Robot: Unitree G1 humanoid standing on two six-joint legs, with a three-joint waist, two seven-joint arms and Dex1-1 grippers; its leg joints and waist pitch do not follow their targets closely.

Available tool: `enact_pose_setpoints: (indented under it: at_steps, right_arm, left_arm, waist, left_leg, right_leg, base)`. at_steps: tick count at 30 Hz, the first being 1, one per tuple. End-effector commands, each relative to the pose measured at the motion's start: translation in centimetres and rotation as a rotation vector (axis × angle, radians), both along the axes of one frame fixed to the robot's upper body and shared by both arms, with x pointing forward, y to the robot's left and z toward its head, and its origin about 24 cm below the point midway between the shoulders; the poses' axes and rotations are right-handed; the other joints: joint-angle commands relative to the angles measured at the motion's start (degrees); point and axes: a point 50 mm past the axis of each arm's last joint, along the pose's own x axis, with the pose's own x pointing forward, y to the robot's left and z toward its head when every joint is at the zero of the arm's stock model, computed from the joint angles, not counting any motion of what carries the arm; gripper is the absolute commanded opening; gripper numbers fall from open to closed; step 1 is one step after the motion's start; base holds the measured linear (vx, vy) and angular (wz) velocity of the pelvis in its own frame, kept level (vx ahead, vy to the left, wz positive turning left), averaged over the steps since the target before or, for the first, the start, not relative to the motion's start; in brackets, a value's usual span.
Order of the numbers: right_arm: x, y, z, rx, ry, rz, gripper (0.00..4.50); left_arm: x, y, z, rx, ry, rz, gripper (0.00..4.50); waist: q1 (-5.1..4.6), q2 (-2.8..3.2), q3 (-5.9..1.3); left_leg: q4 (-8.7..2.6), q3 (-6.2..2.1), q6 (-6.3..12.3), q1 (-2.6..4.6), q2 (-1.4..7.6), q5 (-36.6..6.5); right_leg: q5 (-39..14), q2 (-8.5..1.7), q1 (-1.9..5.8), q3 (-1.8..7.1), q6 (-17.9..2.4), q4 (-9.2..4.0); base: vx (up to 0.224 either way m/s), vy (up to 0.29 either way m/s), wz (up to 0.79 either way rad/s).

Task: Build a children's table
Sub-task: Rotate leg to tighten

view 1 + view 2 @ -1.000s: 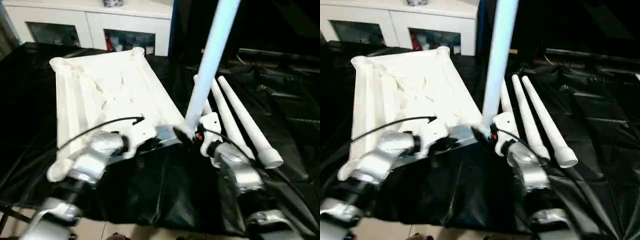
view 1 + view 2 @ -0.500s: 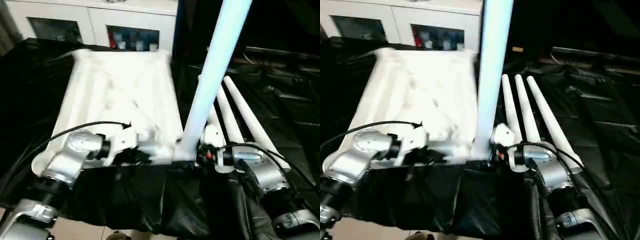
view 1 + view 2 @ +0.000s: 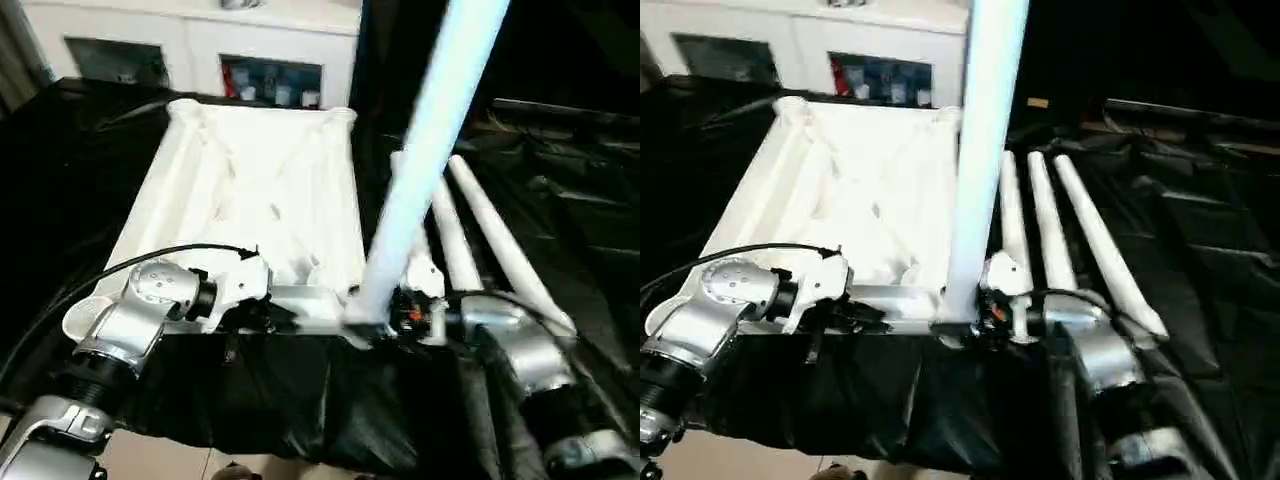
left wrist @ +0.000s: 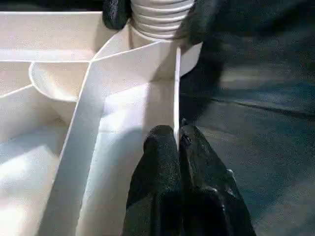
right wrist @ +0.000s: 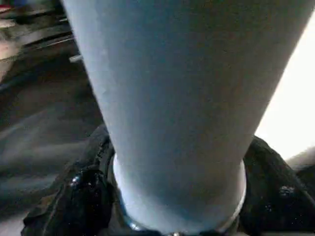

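**Leg stands in the tabletop's corner, both hands at its foot**

A black sheet (image 3: 560,200) covers the desk. On it the white tabletop (image 3: 260,190) lies underside up, ribs showing, with a white cabinet (image 3: 790,40) behind. One leg (image 3: 985,150) stands upright at the tabletop's near right corner, its threaded end at the round socket (image 4: 160,24). Three spare legs (image 3: 1080,240) lie side by side on the sheet just right of the tabletop. The right hand (image 5: 172,216) clasps the upright leg near its base, one finger on each side. The left hand (image 4: 178,147) is pinched on the tabletop's thin edge rib. No readable writing shows.
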Motion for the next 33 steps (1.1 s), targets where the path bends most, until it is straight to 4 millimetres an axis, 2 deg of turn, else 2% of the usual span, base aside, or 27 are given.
enact_pose_setpoints:
  at_steps: [1, 2, 4, 5, 7, 9, 11, 12, 13, 14, 15, 16, 17, 18, 19, 20, 21, 22, 24, 25, 27, 28, 29, 30, 33]
  right_arm:
    - [0.3, 2.0, -1.4, -0.003, 0.025, -0.123, 2.8]
    - [0.3, 2.2, -1.5, -0.003, 0.027, -0.146, 2.79]
    - [0.8, 3.0, -1.9, -0.001, 0.038, -0.262, 2.79]
    - [1.1, 3.4, -2.2, 0.005, 0.05, -0.34, 2.79]
    - [1.4, 4.6, -2.4, 0.015, 0.065, -0.441, 2.79]
    - [1.6, 5.2, -2.4, 0.018, 0.066, -0.469, 2.79]
    - [1.6, 5.6, -2.4, 0.022, 0.065, -0.475, 2.79]
    - [1.7, 5.9, -2.3, 0.028, 0.061, -0.48, 2.79]
    - [1.7, 5.9, -2.3, 0.028, 0.061, -0.48, 2.79]
    - [1.7, 6.1, -2.0, 0.036, 0.04, -0.465, 2.79]
    - [1.9, 6.0, -1.7, 0.046, 0.013, -0.453, 3.34]
    - [1.9, 5.7, -1.4, 0.05, -0.017, -0.43, 3.48]
    - [1.9, 5.7, -1.4, 0.05, -0.017, -0.43, 3.48]
    - [2.0, 5.5, -1.2, 0.052, -0.035, -0.41, 3.48]
    - [2.0, 5.5, -1.2, 0.052, -0.035, -0.41, 3.54]
    - [2.0, 5.4, -1.1, 0.058, -0.039, -0.39, 3.84]
    - [1.7, 4.5, -0.5, 0.069, -0.065, -0.284, 3.93]
    - [1.6, 4.2, -0.3, 0.073, -0.068, -0.247, 3.97]
    - [1.4, 3.9, -0.1, 0.067, -0.074, -0.192, 3.97]
    - [1.4, 3.9, -0.1, 0.067, -0.074, -0.192, 3.97]
    - [0.8, 3.1, 0.1, 0.04, -0.079, -0.082, 3.97]
    - [0.4, 2.7, 0.1, 0.025, -0.076, -0.017, 3.97]
    - [0.2, 2.4, 0.1, 0.017, -0.073, 0.019, 3.97]
    - [-0.1, 2.1, 0.1, 0.012, -0.062, 0.069, 3.97]
    - [-0.4, 1.6, 0.1, 0.007, -0.043, 0.122, 3.97]
  left_arm:
    - [1.0, -1.5, -0.8, -0.006, -0.03, 0.154, 0.0]
    - [1.1, -1.8, -0.8, -0.011, -0.035, 0.167, 0.0]
    - [1.6, -2.9, -0.7, -0.033, -0.063, 0.226, 0.0]
    - [1.7, -3.7, -0.7, -0.051, -0.071, 0.253, 0.0]
    - [1.6, -5.4, -0.6, -0.086, -0.08, 0.284, 0.0]
    - [1.4, -6.3, -0.7, -0.099, -0.083, 0.286, 0.0]
    - [1.2, -6.9, -0.7, -0.103, -0.084, 0.28, 0.0]
    - [1.1, -7.2, -0.8, -0.103, -0.086, 0.272, 0.0]
    - [1.1, -7.2, -0.8, -0.103, -0.086, 0.272, 0.0]
    - [0.8, -7.3, -1.0, -0.092, -0.09, 0.253, 0.0]
    - [0.6, -7.3, -1.1, -0.088, -0.087, 0.228, 0.0]
    - [0.4, -7.0, -1.2, -0.078, -0.09, 0.202, 0.0]
    - [0.4, -7.0, -1.2, -0.078, -0.09, 0.202, 0.0]
    - [0.2, -6.7, -1.2, -0.073, -0.091, 0.182, 0.0]
    - [0.2, -6.7, -1.2, -0.073, -0.091, 0.182, 0.0]
    - [0.2, -6.5, -1.2, -0.068, -0.089, 0.169, 0.0]
    - [-0.2, -5.1, -1.2, -0.034, -0.081, 0.109, 0.0]
    - [-0.2, -4.5, -1.3, -0.018, -0.077, 0.098, 0.0]
    - [-0.3, -4.0, -1.3, -0.005, -0.074, 0.081, 0.0]
    - [-0.3, -4.0, -1.3, -0.005, -0.074, 0.081, 0.0]
    - [-0.3, -3.0, -1.2, 0.013, -0.067, 0.052, 0.0]
    - [-0.5, -2.6, -1.0, 0.01, -0.053, 0.026, 0.0]
    - [-0.5, -2.4, -1.0, 0.006, -0.044, 0.011, 0.0]
    - [-0.7, -2.1, -0.8, -0.003, -0.031, -0.018, 0.0]
    - [-0.8, -1.8, -0.7, 0.001, -0.023, -0.045, 0.0]
  waist:
    - [-0.43, 0.15, -2.27]
    - [-0.46, 0.07, -2.28]
    - [-0.77, -0.23, -2.27]
    - [-0.99, 0.03, -2.13]
    - [-1.5, -0.17, -2.13]
    - [-1.55, -0.07, -2.13]
    - [-1.6, -0.13, -2.18]
    - [-1.44, -0.06, -2.17]
    - [-1.52, -0.08, -2.22]
    - [-1.43, 0.01, -2.31]
    - [-1.48, 0.0, -2.38]
    - [-1.42, 0.01, -2.5]
    - [-1.42, 0.01, -2.5]
    - [-1.42, 0.28, -2.52]
    - [-1.47, 0.13, -2.56]
    - [-1.46, 0.11, -2.57]
    - [-1.35, 0.14, -2.57]
    - [-1.26, 0.4, -2.69]
    - [-1.49, 0.17, -2.75]
    - [-1.34, 0.2, -2.81]
    - [-1.22, 0.25, -2.95]
    - [-1.22, 0.24, -2.97]
    - [-1.22, 0.24, -2.97]
    - [-1.18, 0.2, -3.17]
    - [-1.16, 0.13, -3.02]
  left_leg:
    - [-4.01, -1.6, -0.81, 0.97, 2.9, -16.12]
    - [-4.17, -1.95, -1.28, 1.01, 2.79, -17.47]
    - [-4.35, -2.11, -1.15, 0.75, 2.78, -17.9]
    - [-4.36, -2.06, -1.33, 1.08, 2.85, -18.66]
    - [-4.36, -2.21, -1.32, 0.9, 2.74, -19.25]
    - [-4.3, -2.19, -1.1, 1.02, 2.71, -19.32]
    - [-4.3, -2.16, -0.45, 0.8, 2.6, -19.07]
    - [-4.26, -2.05, -0.09, 0.87, 2.66, -18.93]
    - [-4.34, -2.1, 0.15, 0.54, 2.6, -18.38]
    - [-4.34, -2.07, 0.21, 0.55, 2.61, -17.9]
    - [-4.29, -1.94, 0.38, 0.52, 2.67, -17.44]
    - [-4.25, -1.87, 0.68, 0.31, 2.62, -16.6]
    - [-4.25, -1.87, 0.68, 0.31, 2.62, -16.6]
    - [-4.21, -1.79, 0.9, 0.27, 2.61, -15.87]
    - [-4.17, -1.7, 1.16, 0.23, 2.64, -15.62]
    - [-4.16, -1.7, 1.24, 0.18, 2.63, -15.27]
    - [-4.13, -1.74, 1.59, 0.14, 2.57, -15.0]
    - [-4.01, -1.71, 2.03, 0.06, 2.64, -14.71]
    - [-3.95, -1.55, 2.56, -0.16, 2.58, -12.67]
    - [-3.81, -1.49, 2.71, 0.01, 2.6, -12.23]
    - [-3.6, -1.37, 3.74, -0.2, 2.59, -9.18]
    - [-3.51, -1.26, 4.2, -0.04, 2.56, -8.45]
    - [-3.51, -1.26, 4.2, -0.04, 2.56, -8.45]
    - [-3.27, -1.19, 5.23, -0.13, 2.58, -7.43]
    - [-3.25, -1.06, 5.78, -0.04, 2.71, -7.34]
  right_leg:
    - [-23.44, -5.33, 1.3, 2.99, -9.75, -5.62]
    - [-26.78, -5.51, 1.44, 2.88, -8.45, -6.0]
    - [-28.05, -5.44, 1.5, 2.84, -7.08, -6.25]
    - [-28.29, -5.4, 0.96, 2.97, -7.02, -6.38]
    - [-29.49, -5.48, 0.95, 2.99, -6.55, -6.51]
    - [-29.48, -5.45, 0.77, 3.03, -6.42, -6.63]
    - [-28.61, -5.34, 0.9, 3.04, -6.23, -6.58]
    - [-27.72, -5.36, 0.69, 3.19, -6.14, -6.63]
    - [-26.55, -5.29, 0.99, 3.16, -6.26, -6.47]
    - [-25.62, -5.24, 1.0, 3.17, -6.33, -6.36]
    - [-23.48, -5.15, 0.97, 3.22, -6.83, -6.17]
    - [-21.05, -5.16, 1.21, 3.21, -7.57, -5.9]
    - [-21.05, -5.16, 1.21, 3.21, -7.57, -5.9]
    - [-19.22, -5.06, 1.26, 3.27, -8.2, -5.72]
    - [-18.13, -4.98, 1.32, 3.25, -8.59, -5.61]
    - [-17.54, -5.0, 1.4, 3.26, -8.81, -5.54]
    - [-17.16, -5.02, 1.5, 3.21, -9.06, -5.52]
    - [-16.07, -5.07, 1.74, 3.24, -9.24, -5.35]
    - [-13.23, -4.98, 1.91, 3.2, -9.96, -5.09]
    - [-12.52, -4.97, 1.93, 3.2, -10.23, -5.04]
    - [-6.91, -4.7, 2.24, 3.1, -11.45, -4.34]
    - [-4.72, -4.6, 2.17, 3.06, -12.23, -4.17]
    - [-4.72, -4.6, 2.17, 3.06, -12.23, -4.17]
    - [-1.74, -4.59, 2.46, 3.0, -13.41, -3.68]
    - [-0.96, -4.55, 2.32, 2.89, -14.38, -3.66]
  base:
    - [-0.051, 0.001, -0.02]
    - [-0.063, 0.005, -0.03]
    - [-0.059, 0.016, -0.07]
    - [0.0, 0.0, 0.0]
    - [0.0, 0.0, 0.0]
    - [0.0, 0.0, 0.0]
    - [0.0, 0.0, 0.0]
    - [0.0, 0.0, 0.0]
    - [0.0, 0.0, 0.0]
    - [0.0, 0.0, 0.0]
    - [0.0, 0.0, 0.0]
    - [0.0, 0.0, 0.0]
    - [0.0, 0.0, 0.0]
    - [0.0, 0.0, 0.0]
    - [0.0, 0.0, 0.0]
    - [0.0, 0.0, 0.0]
    - [0.0, 0.0, 0.0]
    - [0.0, 0.0, 0.0]
    - [0.0, 0.0, 0.0]
    - [0.0, 0.0, 0.0]
    - [0.0, 0.0, 0.0]
    - [0.0, 0.0, 0.0]
    - [0.0, 0.0, 0.0]
    - [0.0, 0.0, 0.0]
    - [0.0, 0.0, 0.0]
